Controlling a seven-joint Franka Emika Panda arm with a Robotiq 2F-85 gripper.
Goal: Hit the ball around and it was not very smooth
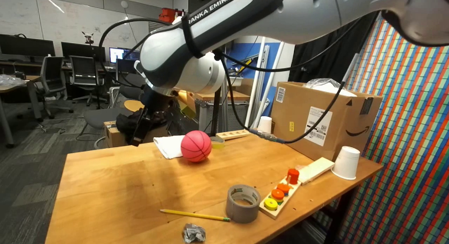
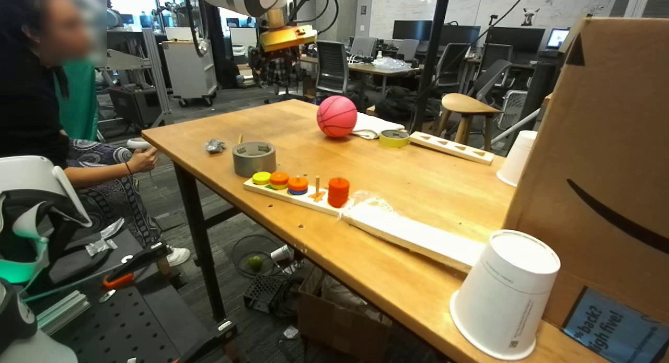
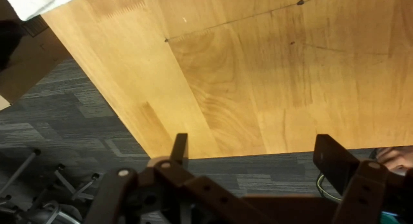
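The pinkish-red ball with thin dark lines rests on the wooden table beside a white cloth. It also shows in an exterior view. The ball is not in the wrist view. My gripper hangs near the table's far edge, apart from the ball, and shows small and dark in an exterior view. In the wrist view my gripper has its two fingers wide apart with nothing between them. Beneath it are the table's corner and the floor.
A grey tape roll, a pencil, crumpled foil and a ring stacker lie on the table. The white cloth, yellow tape, paper cups and a big cardboard box stand around. A person sits beside the table.
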